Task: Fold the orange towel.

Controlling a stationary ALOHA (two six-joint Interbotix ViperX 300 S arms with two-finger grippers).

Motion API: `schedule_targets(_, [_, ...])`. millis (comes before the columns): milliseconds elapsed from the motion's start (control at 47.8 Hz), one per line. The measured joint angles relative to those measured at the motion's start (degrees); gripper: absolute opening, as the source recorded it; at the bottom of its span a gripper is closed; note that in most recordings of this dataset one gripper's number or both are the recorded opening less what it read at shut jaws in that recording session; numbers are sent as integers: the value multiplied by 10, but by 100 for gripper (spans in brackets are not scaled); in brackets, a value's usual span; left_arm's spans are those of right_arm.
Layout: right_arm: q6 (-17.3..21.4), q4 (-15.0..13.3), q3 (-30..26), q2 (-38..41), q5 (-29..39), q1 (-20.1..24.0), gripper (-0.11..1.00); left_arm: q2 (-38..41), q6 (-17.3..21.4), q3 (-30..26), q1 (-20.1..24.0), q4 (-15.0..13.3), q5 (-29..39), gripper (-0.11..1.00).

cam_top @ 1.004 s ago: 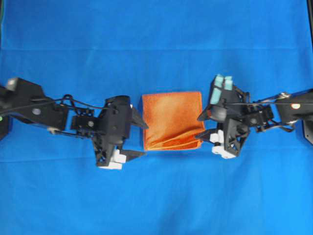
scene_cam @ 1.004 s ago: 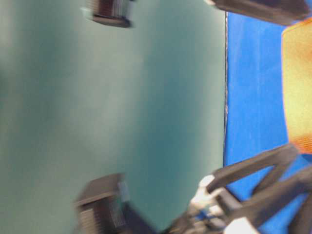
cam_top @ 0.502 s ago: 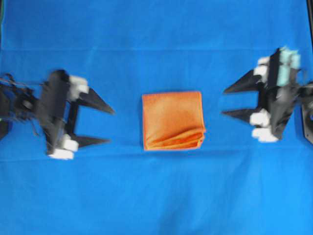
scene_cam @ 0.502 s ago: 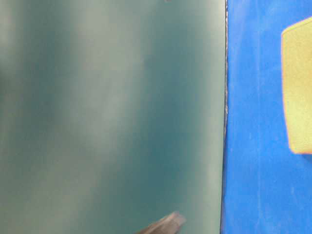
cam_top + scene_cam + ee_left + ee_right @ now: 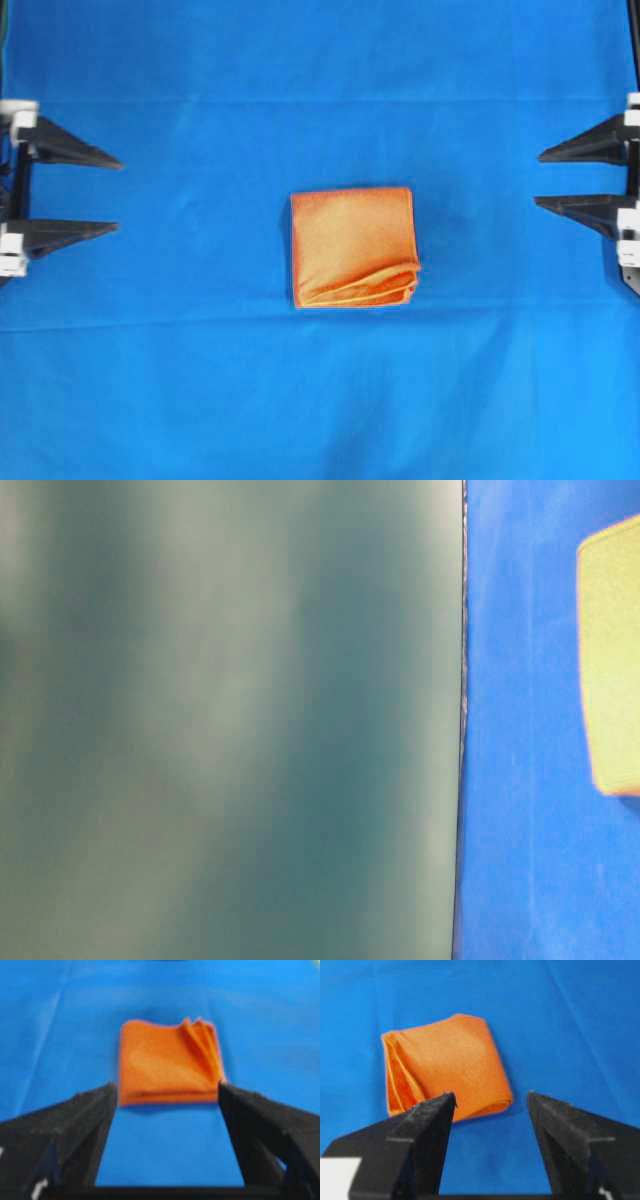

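The orange towel (image 5: 353,246) lies folded into a small thick square in the middle of the blue cloth (image 5: 320,80), its layered edges stacked along the near side. My left gripper (image 5: 118,196) is at the far left edge, open and empty, pointing at the towel from well away. At the far right edge my right gripper (image 5: 538,179) is also open and empty. In the left wrist view the towel (image 5: 167,1062) lies beyond the spread gripper (image 5: 167,1087). The right wrist view shows the towel (image 5: 445,1072) ahead and to the left of the gripper (image 5: 491,1094). The towel (image 5: 612,660) shows at the right edge of the table-level view.
Blue cloth covers the whole table around the towel. In the table-level view a blurred grey-green panel (image 5: 230,720) fills the left two thirds, with the blue cloth (image 5: 510,780) to its right. Only the fingers of both arms show at the overhead view's side edges.
Both grippers have drawn back from the towel's sides to the left and right edges of the overhead view, staying open. The folded towel has not moved.
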Motion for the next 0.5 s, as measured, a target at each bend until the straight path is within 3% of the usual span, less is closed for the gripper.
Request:
schedule_targets(251, [0,0,56,-37,-45,-39,62,-106,-10,68,28,1,5,74])
schedule_targets(502, [0,1,62,-32,-63,-52,62,-114,-11,68,35,1,9,74])
